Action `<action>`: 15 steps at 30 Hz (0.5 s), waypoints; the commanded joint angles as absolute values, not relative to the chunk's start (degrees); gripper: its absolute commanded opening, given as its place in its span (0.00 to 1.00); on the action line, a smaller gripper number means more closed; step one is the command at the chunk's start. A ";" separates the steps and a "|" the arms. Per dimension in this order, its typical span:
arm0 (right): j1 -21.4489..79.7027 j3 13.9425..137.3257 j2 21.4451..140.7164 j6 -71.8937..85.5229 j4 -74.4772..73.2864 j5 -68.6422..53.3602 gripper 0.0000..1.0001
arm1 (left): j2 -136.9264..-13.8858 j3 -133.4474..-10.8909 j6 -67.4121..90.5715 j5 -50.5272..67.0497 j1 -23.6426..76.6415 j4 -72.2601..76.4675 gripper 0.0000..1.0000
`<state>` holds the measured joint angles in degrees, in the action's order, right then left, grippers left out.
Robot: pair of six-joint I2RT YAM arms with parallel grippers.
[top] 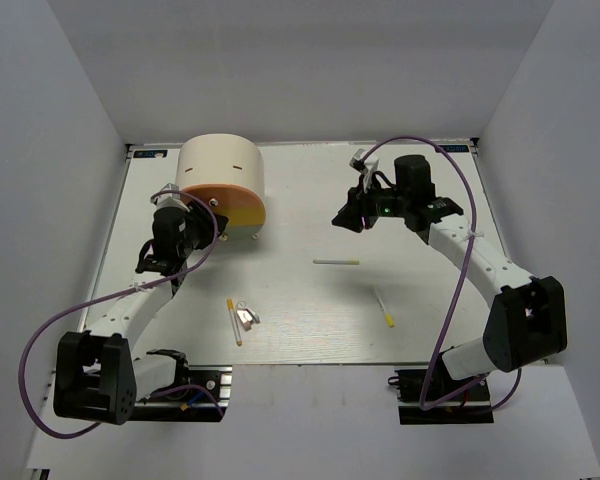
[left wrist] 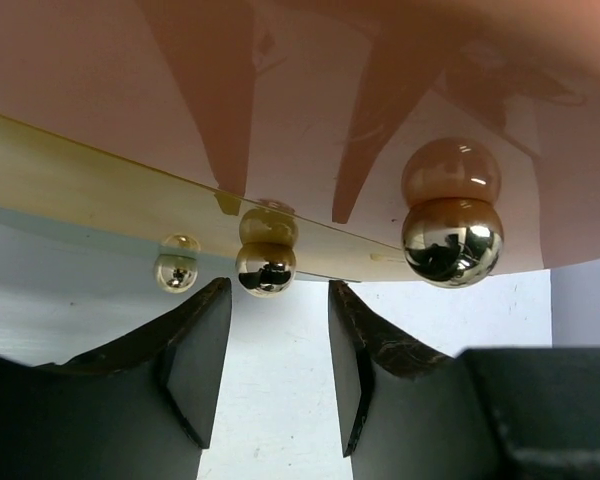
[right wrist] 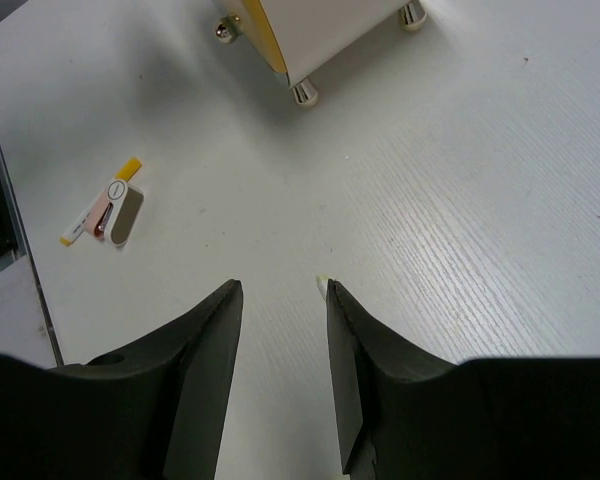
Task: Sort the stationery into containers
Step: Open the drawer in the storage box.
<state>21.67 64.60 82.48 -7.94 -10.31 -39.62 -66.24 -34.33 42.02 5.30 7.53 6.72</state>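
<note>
- Hovering at the cream cabinet (top: 220, 165), the left gripper (left wrist: 278, 300) holds its fingers parted and empty just below a small brass knob (left wrist: 266, 267), probably lined up to pull a drawer.
- The right gripper (right wrist: 280, 290) hangs over the tabletop (top: 310, 190), fingers spread with nothing between them, apparently aimed at a pale stick (top: 336, 262).
- A second stick (top: 384, 308), a yellow stick (top: 234, 322) and a pinkish clip (top: 246, 318) lie loose nearer the bases, well apart from the cabinet.
- The tabletop is white and faintly grained, and plain grey walls enclose it.
</note>
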 commanded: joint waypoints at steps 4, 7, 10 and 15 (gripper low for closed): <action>21.18 64.77 81.21 -8.61 -9.67 -40.78 0.46 | -66.45 -33.58 41.57 3.70 7.12 8.61 0.54; 21.01 64.77 81.12 -8.79 -9.93 -40.78 0.46 | -67.06 -33.57 41.04 3.69 7.12 9.14 0.54; 20.92 64.69 81.12 -8.96 -9.76 -40.69 0.46 | -67.68 -32.97 41.04 3.69 7.12 10.80 0.54; 20.92 64.60 81.12 -9.14 -10.20 -40.69 0.46 | -67.68 -31.73 41.04 3.69 7.12 12.74 0.53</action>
